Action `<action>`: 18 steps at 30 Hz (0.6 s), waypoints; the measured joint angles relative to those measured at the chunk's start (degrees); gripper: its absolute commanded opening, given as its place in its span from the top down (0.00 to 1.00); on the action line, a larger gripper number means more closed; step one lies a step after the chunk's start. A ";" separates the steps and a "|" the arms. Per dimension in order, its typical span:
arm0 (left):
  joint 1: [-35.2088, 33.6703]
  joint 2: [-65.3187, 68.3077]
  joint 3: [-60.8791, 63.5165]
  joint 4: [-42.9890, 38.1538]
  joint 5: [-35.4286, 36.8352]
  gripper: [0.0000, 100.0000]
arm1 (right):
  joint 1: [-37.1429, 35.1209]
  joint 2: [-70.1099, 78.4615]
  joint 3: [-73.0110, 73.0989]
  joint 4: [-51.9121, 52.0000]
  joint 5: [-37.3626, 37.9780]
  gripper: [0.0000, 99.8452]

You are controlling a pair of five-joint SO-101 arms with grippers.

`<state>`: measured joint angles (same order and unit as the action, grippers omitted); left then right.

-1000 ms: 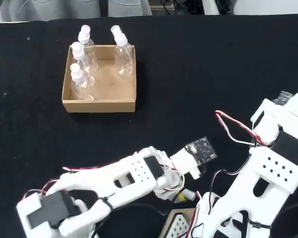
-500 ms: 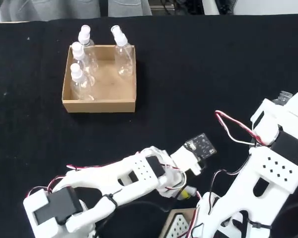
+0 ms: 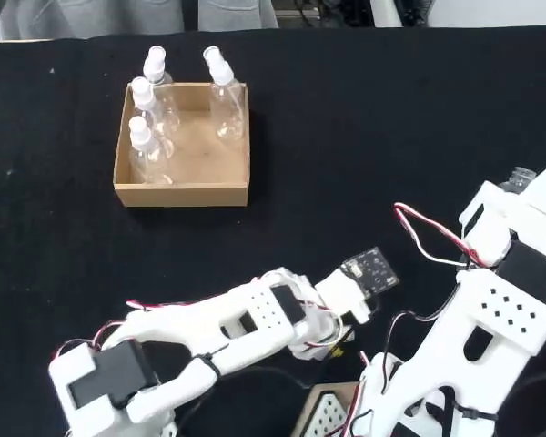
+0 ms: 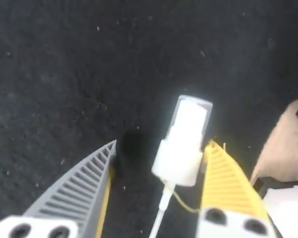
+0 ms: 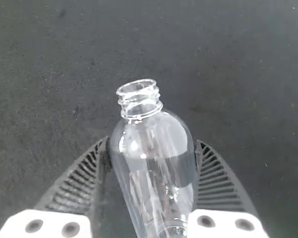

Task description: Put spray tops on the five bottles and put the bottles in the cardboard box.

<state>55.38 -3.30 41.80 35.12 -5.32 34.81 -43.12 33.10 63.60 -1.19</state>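
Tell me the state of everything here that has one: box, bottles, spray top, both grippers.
Left gripper: open, around the loose spray top.
Right gripper: shut on the fifth bottle.
Loose spray top: not on a bottle.
Fifth bottle: uncapped.
Cardboard box: open-topped, four bottles inside.
Four bottles: upright, spray tops on.

We cannot see the body of the uncapped bottle (image 3: 521, 176), hidden behind the right arm (image 3: 496, 305), its neck poking out beyond it.
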 measured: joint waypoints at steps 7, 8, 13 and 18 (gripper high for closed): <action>0.18 6.42 -8.44 6.33 0.00 0.83 | 0.00 0.00 0.00 0.00 0.00 0.88; 0.18 7.30 -9.67 7.12 0.00 0.84 | 0.00 0.00 0.00 0.00 0.00 0.88; 0.35 9.05 -12.92 9.76 0.00 0.88 | 0.00 0.00 0.00 0.00 0.00 0.88; 0.35 9.14 -13.10 9.93 -0.09 0.94 | 0.00 0.00 0.00 0.00 0.00 0.88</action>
<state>55.74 5.85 28.70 45.05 -5.41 34.81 -43.12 33.10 63.60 -1.19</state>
